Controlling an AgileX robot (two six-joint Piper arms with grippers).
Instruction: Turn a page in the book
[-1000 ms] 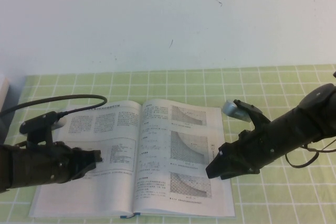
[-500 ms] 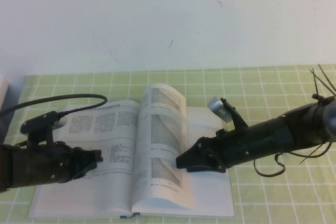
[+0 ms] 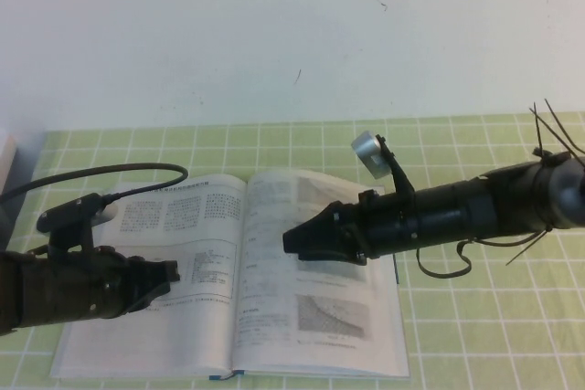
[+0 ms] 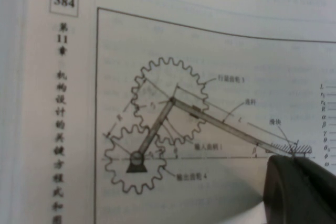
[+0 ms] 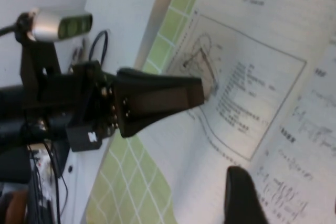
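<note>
An open book [image 3: 183, 335] lies on the green checked mat. My left gripper [image 3: 169, 279] is shut and rests on the left page beside a gear diagram [image 4: 157, 129]; its tip also shows in the left wrist view [image 4: 292, 157] and the right wrist view [image 5: 197, 93]. My right gripper [image 3: 291, 242] reaches in from the right, low over the right half near the spine. The right page [image 3: 274, 198] lies there beneath its tip. One of its fingers [image 5: 241, 198] shows over the paper, with nothing between the fingers.
A black cable [image 3: 110, 175] arcs over the mat behind the left page. The green mat [image 3: 475, 335] extends right of the book. A white object [image 3: 5, 162] stands at the far left edge. Loose wires [image 3: 548, 130] stick up from the right arm.
My right gripper has swept left from the book's right edge to near the spine, lifting the right page. The same right page now shows. The left arm has not moved.
</note>
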